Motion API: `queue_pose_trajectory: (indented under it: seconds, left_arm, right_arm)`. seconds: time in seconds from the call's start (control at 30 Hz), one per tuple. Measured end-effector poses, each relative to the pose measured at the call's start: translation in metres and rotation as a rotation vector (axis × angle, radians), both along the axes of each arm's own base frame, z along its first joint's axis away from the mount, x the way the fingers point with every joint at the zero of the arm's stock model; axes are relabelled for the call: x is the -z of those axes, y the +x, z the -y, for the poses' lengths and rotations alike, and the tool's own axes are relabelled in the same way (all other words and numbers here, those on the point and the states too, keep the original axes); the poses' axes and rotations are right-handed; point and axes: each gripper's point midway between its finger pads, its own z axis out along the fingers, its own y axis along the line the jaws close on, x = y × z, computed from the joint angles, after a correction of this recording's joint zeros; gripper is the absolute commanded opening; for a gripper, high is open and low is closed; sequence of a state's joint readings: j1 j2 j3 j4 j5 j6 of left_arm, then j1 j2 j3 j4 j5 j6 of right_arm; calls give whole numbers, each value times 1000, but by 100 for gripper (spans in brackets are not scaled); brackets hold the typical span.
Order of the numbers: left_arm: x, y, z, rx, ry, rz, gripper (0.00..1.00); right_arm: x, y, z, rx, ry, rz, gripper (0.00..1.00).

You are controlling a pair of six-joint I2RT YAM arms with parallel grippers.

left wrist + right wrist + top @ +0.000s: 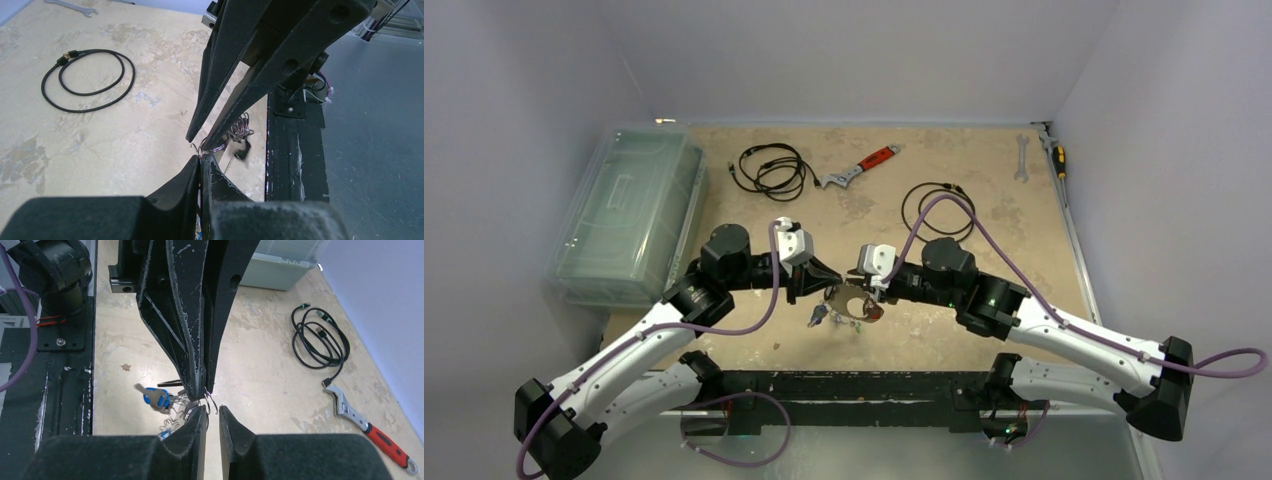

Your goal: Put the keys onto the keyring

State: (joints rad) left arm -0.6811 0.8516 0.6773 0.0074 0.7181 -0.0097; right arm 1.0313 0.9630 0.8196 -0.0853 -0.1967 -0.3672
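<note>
High over the table (984, 200), tip to tip, left fingers (185, 185) pinch the keyring (852, 300), right fingers (190, 437) slightly spread.

The thin grey keyring (852, 300), pinched in the left hand (201, 159), carries bunched silver keys (159, 400), one blue-headed, dangling at its 8 o'clock.

Robotics lab cell, white walls (864, 50), scuffed tabletop (994, 165), red-handled wrench (860, 167), coiled cable (771, 170)

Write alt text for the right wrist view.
The left pincer, shut on the keyring, meets the open right pincer tip to tip. A blue key hangs beside them; a black cable and red wrench lie on the table.
</note>
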Motion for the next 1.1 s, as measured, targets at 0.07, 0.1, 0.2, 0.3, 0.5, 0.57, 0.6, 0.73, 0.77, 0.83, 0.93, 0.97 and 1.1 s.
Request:
queue_pose_trajectory:
  seconds: [0.07,0.1,0.2,0.3,0.5,0.57,0.6,0.73,0.77,0.83,0.93,0.97,1.1]
  left_arm:
    - [1,-1,0,3,2,-3,0]
    - [1,-1,0,5,2,-4,0]
    - [2,-2,0,8,5,-9,0]
    - [3,-1,0,9,9,-10,0]
    - [4,-2,0,9,12,-13,0]
    - [5,-2,0,9,14,-15,0]
    - [5,-2,0,8,15,-16,0]
    - [7,-1,0,7,21,-23,0]
    - [8,-1,0,7,23,-24,0]
    - [9,-1,-1,6,28,-30,0]
    - [11,-1,-1,6,32,-35,0]
    - [11,-1,-1,6,32,-36,0]
    - [13,-2,-1,4,37,-41,0]
  right_arm:
    - [0,0,0,0,-1,1,27]
    - [1,0,0,1,-3,0,29]
    - [2,2,-1,4,-10,-3,35]
    - [2,2,-2,4,-13,-5,36]
    - [6,2,-4,-1,-22,-12,33]
    - [7,1,-4,-5,-24,-15,31]
    - [7,1,-4,-6,-26,-16,30]
    - [10,1,-5,-9,-33,-21,30]
    - [11,1,-6,-9,-35,-23,30]
    - [12,1,-6,-12,-39,-26,30]
    - [14,1,-7,-14,-43,-30,30]
    - [15,1,-7,-16,-44,-31,31]
    - [17,0,-9,-24,-48,-37,32]
